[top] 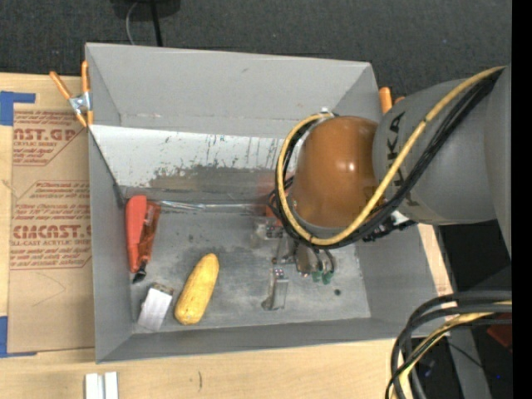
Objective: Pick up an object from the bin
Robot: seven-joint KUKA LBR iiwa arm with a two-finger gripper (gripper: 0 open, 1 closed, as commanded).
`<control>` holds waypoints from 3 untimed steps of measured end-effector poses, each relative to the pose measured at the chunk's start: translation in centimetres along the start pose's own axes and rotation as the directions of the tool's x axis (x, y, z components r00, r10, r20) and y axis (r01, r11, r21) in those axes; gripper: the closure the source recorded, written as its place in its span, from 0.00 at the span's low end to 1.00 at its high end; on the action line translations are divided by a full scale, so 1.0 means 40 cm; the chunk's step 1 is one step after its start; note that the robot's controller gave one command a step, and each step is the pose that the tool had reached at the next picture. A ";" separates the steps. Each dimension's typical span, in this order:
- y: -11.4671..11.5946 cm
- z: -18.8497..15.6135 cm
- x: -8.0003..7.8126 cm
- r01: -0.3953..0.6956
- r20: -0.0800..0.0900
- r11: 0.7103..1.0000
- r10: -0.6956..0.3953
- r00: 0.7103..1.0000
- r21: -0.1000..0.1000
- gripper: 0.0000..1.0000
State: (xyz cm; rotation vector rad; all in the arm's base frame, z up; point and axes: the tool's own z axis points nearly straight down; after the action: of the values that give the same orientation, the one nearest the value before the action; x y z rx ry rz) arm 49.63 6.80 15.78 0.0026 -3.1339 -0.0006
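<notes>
As my arm reaches into the grey bin (233, 81) from the right, my gripper (277, 288) hangs low over the floor's right half, open or clenched I cannot tell. A yellow corn-like piece (198, 288) lies near its left, with an orange-red tool (135, 231) and a small white block (155, 307) farther left.

Red print is spotted on the flat brown cardboard sheet (41, 189) at the view's left. "CAST.GP" is read near its top, cut off at the edge. Lower down a second big word ending in "CAST." is made out, and under it a smaller line, "CAST ACRYLIC SHEET". On the grey rounded arm casing (449, 165), black capitals are caught, partly hidden: "KA" is read.
</notes>
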 end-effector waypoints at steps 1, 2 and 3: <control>-0.001 -0.011 -0.004 -0.001 0.007 1.000 0.001 1.000 -0.001 0.00; 0.110 0.079 -0.034 -0.014 0.007 1.000 0.014 1.000 -0.001 0.00; 0.151 0.158 -0.047 0.171 0.005 0.985 -0.171 0.985 -0.001 0.00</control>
State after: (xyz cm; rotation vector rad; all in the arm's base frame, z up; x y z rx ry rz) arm 51.46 12.85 9.47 0.2720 -3.1271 -0.0041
